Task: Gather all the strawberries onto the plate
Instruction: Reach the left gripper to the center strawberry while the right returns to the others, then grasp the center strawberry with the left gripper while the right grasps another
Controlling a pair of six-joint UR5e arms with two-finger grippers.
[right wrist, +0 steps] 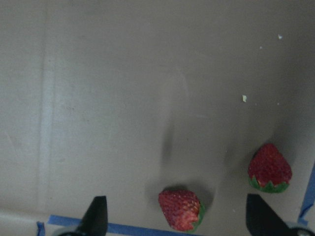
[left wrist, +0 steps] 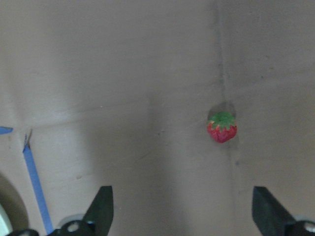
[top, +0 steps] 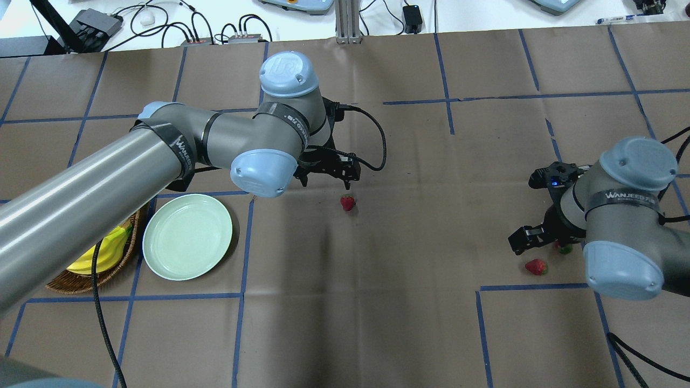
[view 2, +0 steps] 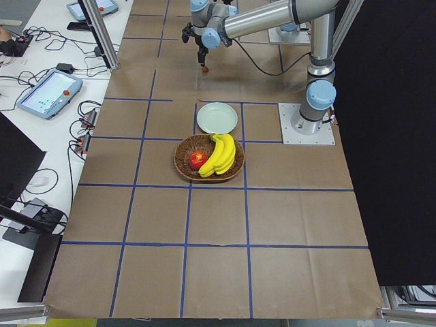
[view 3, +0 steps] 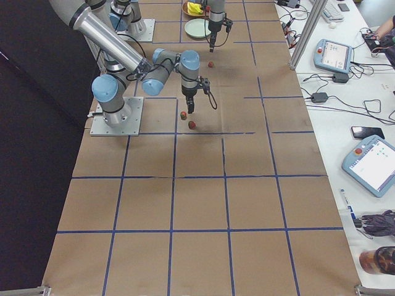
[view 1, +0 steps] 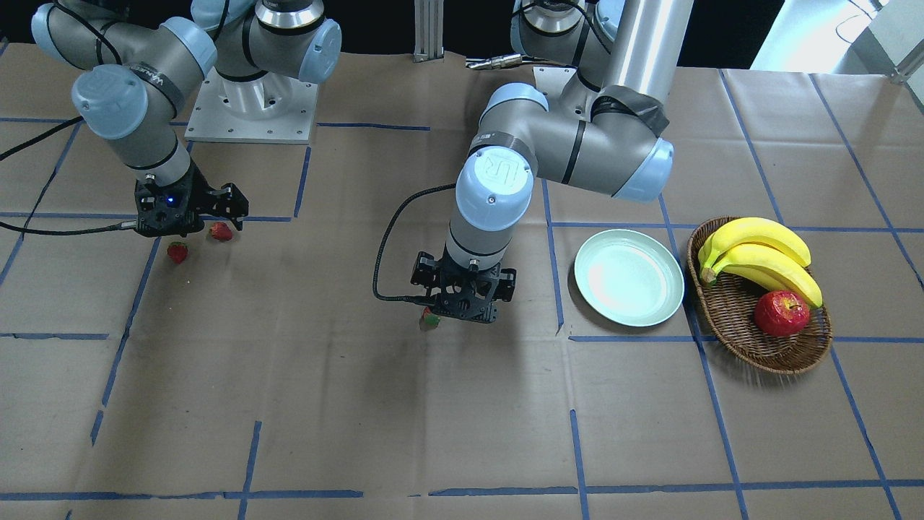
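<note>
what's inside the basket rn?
The basket holds a bunch of bananas and a red apple, nothing else in view. The bananas cover part of its floor, so what lies beneath them cannot be seen.

The first strawberry (left wrist: pixel 222 128) lies on the table (top: pixel 377 302) below the left gripper (left wrist: pixel 182 204), ahead of its fingertips and nearer the right-hand one in the wrist view. The plate (top: pixel 187 236) sits well off to that gripper's left. Just beyond the plate is the basket (view 1: pixel 758 350), with the bananas (view 1: pixel 758 253) and the apple (view 1: pixel 781 313) in it. Below the right gripper (right wrist: pixel 177 211), the second strawberry (right wrist: pixel 181 210) lies under the gap between its fingertips. The third strawberry (right wrist: pixel 269 167) lies near it, ahead of the right-hand fingertip.
</note>
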